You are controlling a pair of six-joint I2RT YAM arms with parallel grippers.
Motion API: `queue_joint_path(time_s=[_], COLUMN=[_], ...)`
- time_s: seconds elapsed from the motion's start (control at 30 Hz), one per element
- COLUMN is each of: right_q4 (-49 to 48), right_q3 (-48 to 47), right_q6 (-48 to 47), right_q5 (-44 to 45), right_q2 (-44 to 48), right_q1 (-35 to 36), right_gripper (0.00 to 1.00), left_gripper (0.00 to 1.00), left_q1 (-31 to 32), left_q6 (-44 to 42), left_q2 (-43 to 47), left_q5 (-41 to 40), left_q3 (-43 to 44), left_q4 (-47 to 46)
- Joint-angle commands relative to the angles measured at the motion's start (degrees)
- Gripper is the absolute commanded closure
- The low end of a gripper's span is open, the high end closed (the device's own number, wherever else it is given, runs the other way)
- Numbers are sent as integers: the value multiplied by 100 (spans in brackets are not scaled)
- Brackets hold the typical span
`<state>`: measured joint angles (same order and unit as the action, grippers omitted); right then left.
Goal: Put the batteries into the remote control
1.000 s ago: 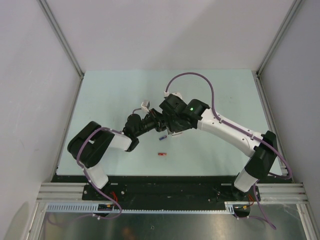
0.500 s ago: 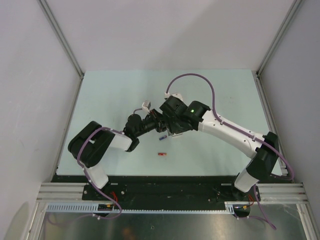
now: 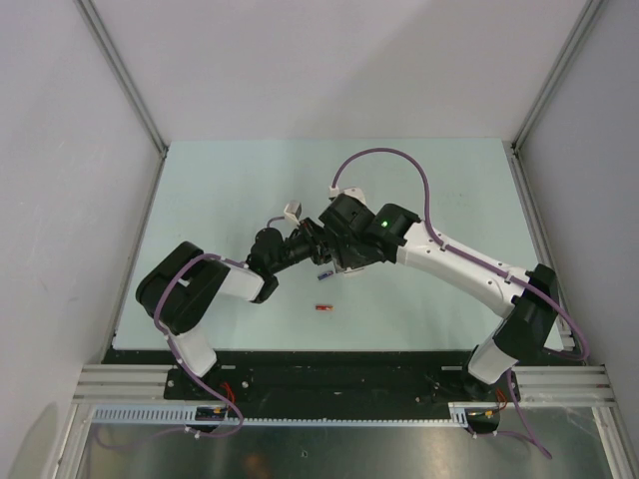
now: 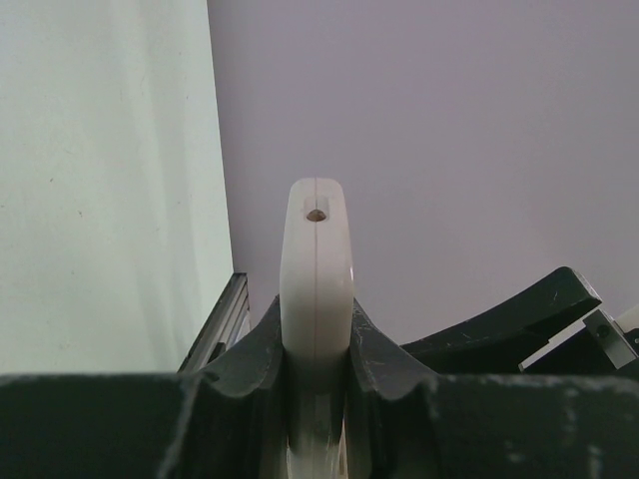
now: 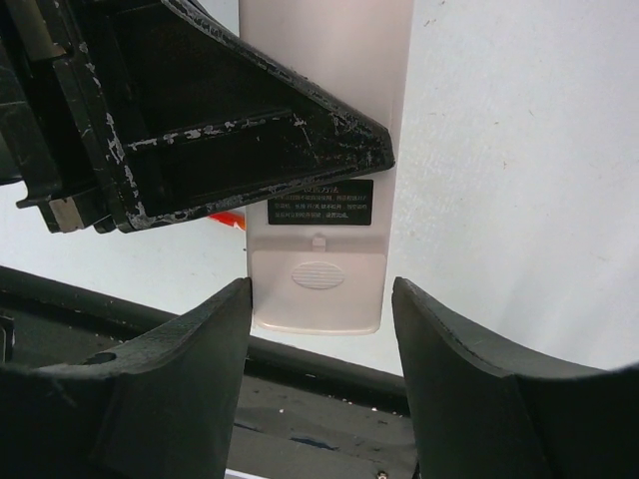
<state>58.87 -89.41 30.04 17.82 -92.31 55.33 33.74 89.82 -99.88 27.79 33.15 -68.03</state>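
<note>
The remote control [image 4: 317, 261] is a slim white bar held edge-on in my left gripper [image 4: 317, 329], whose jaws are shut on it. In the right wrist view its plain white back [image 5: 318, 284] shows a black label and a ribbed battery cover, closed. My right gripper [image 5: 319, 297] is open, one finger on each side of the remote's lower end; the left finger [image 5: 215, 334] is very close to it. A red battery [image 3: 322, 308] lies on the table nearer the arm bases and peeks out in the right wrist view [image 5: 230, 220]. Another battery, blue and white, lies near it.
In the top view both grippers meet at mid-table, left [image 3: 303, 240] and right [image 3: 337, 257]. A small blue and white battery [image 3: 324, 271] shows under the right wrist. The pale green table [image 3: 449, 190] ends at a black front rail [image 3: 329, 364]. Grey walls stand all around.
The right arm has shifted very slightly toward the front right. The left arm, the remote and the red battery have not moved.
</note>
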Motion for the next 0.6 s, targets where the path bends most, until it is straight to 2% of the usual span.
queue_joint_path(time_s=[0.0, 0.3, 0.57], right_q4=[204, 204, 186], right_q3=[90, -129, -200], right_q6=[37, 46, 54], right_q5=[-165, -174, -95], right_q2=[91, 82, 170], right_q1=[92, 83, 92], right_gripper=[36, 34, 28], left_gripper=[100, 100, 100], left_q1=[-7, -7, -7], left_q6=[185, 150, 123], left_q2=[135, 100, 65], left_q5=[-81, -63, -28], left_q3=[307, 333, 359], left_q4=[-720, -729, -738])
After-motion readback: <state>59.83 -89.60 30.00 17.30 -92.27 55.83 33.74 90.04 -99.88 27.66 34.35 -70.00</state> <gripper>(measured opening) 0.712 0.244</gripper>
